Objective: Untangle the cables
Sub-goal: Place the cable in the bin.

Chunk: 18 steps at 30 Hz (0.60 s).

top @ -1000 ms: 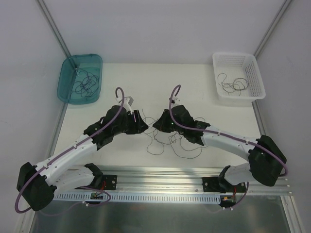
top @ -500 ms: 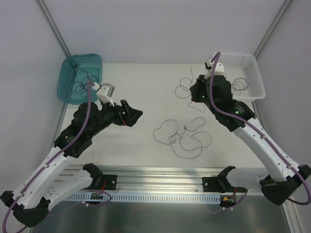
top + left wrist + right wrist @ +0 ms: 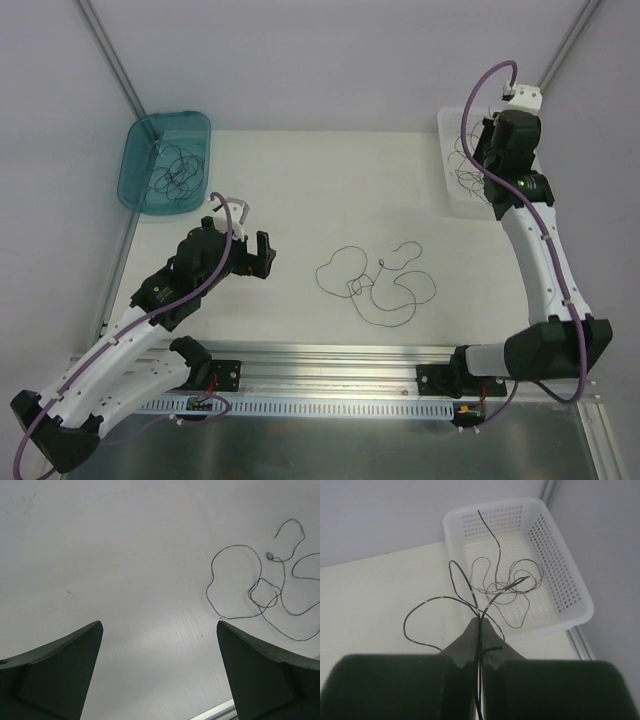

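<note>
Table [image 3: 300,180]: a tub [image 3: 128,180] stands at the far-left corner and a perforated basket [image 3: 555,555] at the far-right corner, well apart. A rail [image 3: 330,352] runs along the near edge.

The loose cables [image 3: 358,287] lie on the table just right of centre, nearer the rail than either container. The tub bundle [image 3: 175,170] lies inside the tub, the basket bundle [image 3: 512,587] inside the basket.

The left gripper [image 3: 157,625] hangs over bare table, left of the loose cables and apart from them. The right gripper [image 3: 480,624] hangs at the basket's near-left corner. A strand [image 3: 492,545] rises from between its fingertips, over the table to the left and over the basket.
</note>
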Motion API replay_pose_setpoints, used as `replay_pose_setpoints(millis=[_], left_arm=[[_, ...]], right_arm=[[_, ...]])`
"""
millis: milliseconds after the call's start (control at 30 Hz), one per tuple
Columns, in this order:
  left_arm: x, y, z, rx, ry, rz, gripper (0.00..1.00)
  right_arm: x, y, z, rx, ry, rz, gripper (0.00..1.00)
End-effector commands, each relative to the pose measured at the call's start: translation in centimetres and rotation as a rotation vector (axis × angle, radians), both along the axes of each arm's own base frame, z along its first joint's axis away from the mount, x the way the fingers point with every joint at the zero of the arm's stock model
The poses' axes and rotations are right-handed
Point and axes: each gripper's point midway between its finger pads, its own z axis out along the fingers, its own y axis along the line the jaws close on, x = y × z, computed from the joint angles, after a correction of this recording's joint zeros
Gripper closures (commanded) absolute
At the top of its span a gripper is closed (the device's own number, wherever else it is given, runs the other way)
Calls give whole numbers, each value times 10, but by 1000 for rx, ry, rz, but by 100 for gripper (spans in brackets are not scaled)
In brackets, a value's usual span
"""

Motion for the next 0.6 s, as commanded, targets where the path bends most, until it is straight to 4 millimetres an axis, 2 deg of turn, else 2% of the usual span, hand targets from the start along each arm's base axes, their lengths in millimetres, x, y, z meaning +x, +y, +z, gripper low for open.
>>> replay_pose_setpoints(millis=[0,33,67,100,133,167,200,233,300,333,367,400,433,533,567], left_arm=[[9,6,-12,86,4,12,1],[9,6,-12,86,7,8,1],[10,5,-13,86,12,3,1],[10,3,-18,90,29,-3,1],[11,3,-22,95,42,-7,1],[12,3,-25,97,53,-9,1],[12,1,-29,101,70,-21,1],[12,0,-31,98,78,-26,1],[11,-3,-35,90,99,-43,1],[11,-4,-34,84,101,-47,1],[12,-4,-34,84,103,-47,1],[12,-4,-36,86,108,-46,1],[13,-4,-37,88,113,-47,1],[12,-8,-42,89,133,-69,1],[11,-11,-41,84,135,-80,1]], right_arm=[[48,-26,9,-40,-47,-19,99],[58,-31,17,-46,-69,-27,99],[67,-36,15,-56,-63,-37,99],[84,-46,-7,-68,-16,-64,99],[93,-46,-12,-73,-9,-66,98],[102,-57,-9,-74,-13,-91,98],[115,-67,-30,-76,29,-114,97],[120,-74,-38,-80,48,-140,95],[131,-85,-40,-79,49,-166,88],[140,-88,-63,-78,99,-170,69],[144,-89,-69,-75,114,-172,55],[148,-91,-65,-73,108,-178,44],[148,-90,-71,-69,135,-179,27],[143,-81,-72,-15,140,-157,16],[134,-75,-56,8,110,-142,16]])
